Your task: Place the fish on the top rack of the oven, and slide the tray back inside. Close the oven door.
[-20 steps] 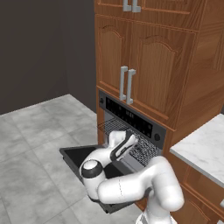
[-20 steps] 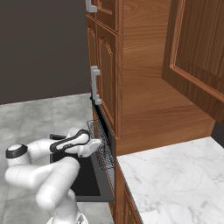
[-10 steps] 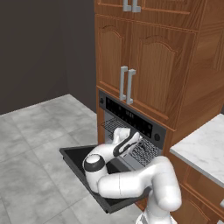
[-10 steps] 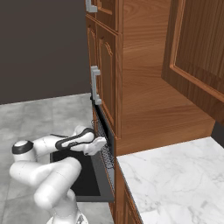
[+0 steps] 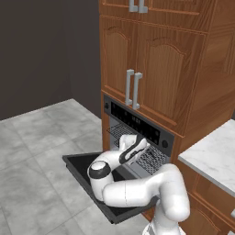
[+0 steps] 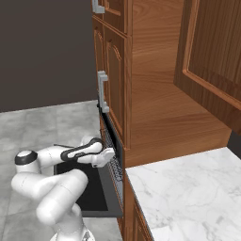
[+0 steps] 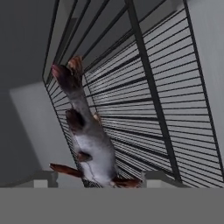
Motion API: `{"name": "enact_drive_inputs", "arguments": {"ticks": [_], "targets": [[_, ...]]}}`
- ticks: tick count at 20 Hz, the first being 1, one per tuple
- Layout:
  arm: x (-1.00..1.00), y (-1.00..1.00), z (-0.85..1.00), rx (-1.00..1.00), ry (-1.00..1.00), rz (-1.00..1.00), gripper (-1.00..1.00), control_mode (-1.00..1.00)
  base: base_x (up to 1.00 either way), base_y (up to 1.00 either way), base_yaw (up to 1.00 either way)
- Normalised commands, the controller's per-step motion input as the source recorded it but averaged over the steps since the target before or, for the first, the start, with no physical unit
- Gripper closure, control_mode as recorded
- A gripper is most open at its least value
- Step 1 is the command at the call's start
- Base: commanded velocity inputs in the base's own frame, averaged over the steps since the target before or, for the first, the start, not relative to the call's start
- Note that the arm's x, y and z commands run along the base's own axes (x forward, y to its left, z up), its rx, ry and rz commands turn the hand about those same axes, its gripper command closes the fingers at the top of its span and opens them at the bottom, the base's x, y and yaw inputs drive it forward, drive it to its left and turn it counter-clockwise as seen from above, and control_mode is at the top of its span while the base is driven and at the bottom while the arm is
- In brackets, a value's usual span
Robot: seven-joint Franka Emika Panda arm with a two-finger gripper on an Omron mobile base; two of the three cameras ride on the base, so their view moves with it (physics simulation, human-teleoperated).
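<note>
The fish [image 7: 89,144] lies on the wire top rack [image 7: 166,100] in the lower left part of the hand view, its tail toward the upper left of the frame and its pale belly near the bottom edge. The gripper [image 7: 97,180] stands at the bottom of this frame with one fingertip on each side of the fish body. The jaws look partly open, but I cannot tell if they press the fish or have let it go.

I judge the fish to be light, a little soft and probably slippery, so the thick middle of the body is the best place to hold it, not the thin tail. The rack is stiff and thin; its front bar seems the place to push.

The left base view shows what the hand view does not: the oven door [image 5: 82,167] hangs open and flat in the lower middle, and the rack is pulled out under the control strip of the oven [image 5: 137,121]. The right base view shows the hand at the oven mouth, in the middle left.
</note>
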Motion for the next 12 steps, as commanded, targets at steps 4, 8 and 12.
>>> {"name": "enact_drive_inputs", "arguments": {"ticks": [4, 8, 12], "targets": [[0.07, 0.4, -0.12, -0.06, 0.0, -0.08, -1.0, -1.0, 0.0, 0.0, 0.0], [0.01, 0.35, 0.0, -0.05, 0.0, -0.05, -1.0, -1.0, 0.0, 0.0, 0.0], [0.03, 0.17, 0.03, -0.08, -0.1, 0.0, -1.0, -1.0, 0.0, 0.0, 0.0]]}}
